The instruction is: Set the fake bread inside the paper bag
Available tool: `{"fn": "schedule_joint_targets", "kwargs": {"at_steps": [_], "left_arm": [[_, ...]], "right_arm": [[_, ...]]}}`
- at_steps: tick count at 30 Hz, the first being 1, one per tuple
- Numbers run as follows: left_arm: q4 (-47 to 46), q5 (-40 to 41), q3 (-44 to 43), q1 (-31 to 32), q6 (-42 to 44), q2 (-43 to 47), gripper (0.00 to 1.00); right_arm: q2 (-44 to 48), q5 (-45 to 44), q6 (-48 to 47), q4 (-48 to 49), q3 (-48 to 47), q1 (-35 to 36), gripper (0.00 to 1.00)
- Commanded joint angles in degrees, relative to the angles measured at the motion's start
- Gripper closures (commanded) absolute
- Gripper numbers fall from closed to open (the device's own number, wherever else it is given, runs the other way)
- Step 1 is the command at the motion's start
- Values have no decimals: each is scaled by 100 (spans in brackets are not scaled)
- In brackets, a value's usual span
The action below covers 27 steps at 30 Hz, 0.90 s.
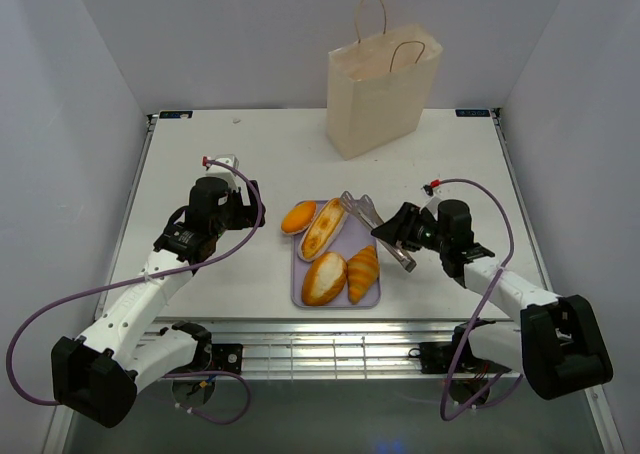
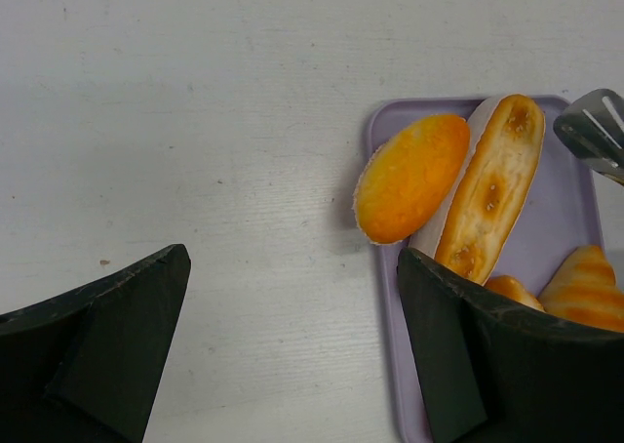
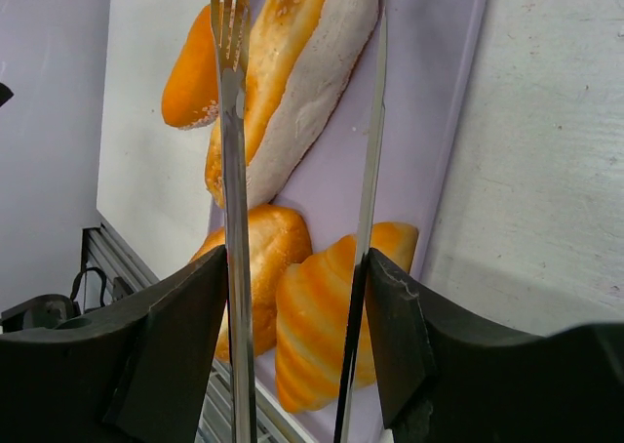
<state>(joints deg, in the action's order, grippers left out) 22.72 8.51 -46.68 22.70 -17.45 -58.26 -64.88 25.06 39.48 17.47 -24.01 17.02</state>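
Several fake bread pieces lie on a lilac tray (image 1: 298,286): an orange bun (image 1: 298,217), a long split loaf (image 1: 324,228), an oval roll (image 1: 324,278) and a croissant (image 1: 363,272). The paper bag (image 1: 380,99) stands upright and open-topped at the table's back. My right gripper (image 1: 400,236) is part open around metal tongs (image 1: 372,217). The tongs' two arms (image 3: 232,170) stand apart above the croissant (image 3: 317,326) and the loaf (image 3: 292,82), with no bread between them. My left gripper (image 2: 292,258) hangs open over bare table just left of the tray (image 2: 561,219), near the bun (image 2: 411,177).
The table's side edges are bordered by white walls. A metal rail runs along the near edge below the tray. Purple cables loop beside both arms. The bag sits well behind the tray, right of centre.
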Motion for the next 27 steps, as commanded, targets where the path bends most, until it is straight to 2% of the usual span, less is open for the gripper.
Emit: {"fn": "schedule_joint_targets", "kwargs": {"at_steps": [1, 11, 27], "left_arm": [[13, -78, -219, 24, -12, 113, 2], [-4, -183, -210, 24, -13, 78, 2], [-4, -236, -210, 24, -13, 131, 2]], "right_arm": [[-261, 51, -46, 116, -279, 21, 38], [-929, 210, 50, 528, -403, 21, 38], [-1167, 271, 261, 784, -420, 285, 39]]}}
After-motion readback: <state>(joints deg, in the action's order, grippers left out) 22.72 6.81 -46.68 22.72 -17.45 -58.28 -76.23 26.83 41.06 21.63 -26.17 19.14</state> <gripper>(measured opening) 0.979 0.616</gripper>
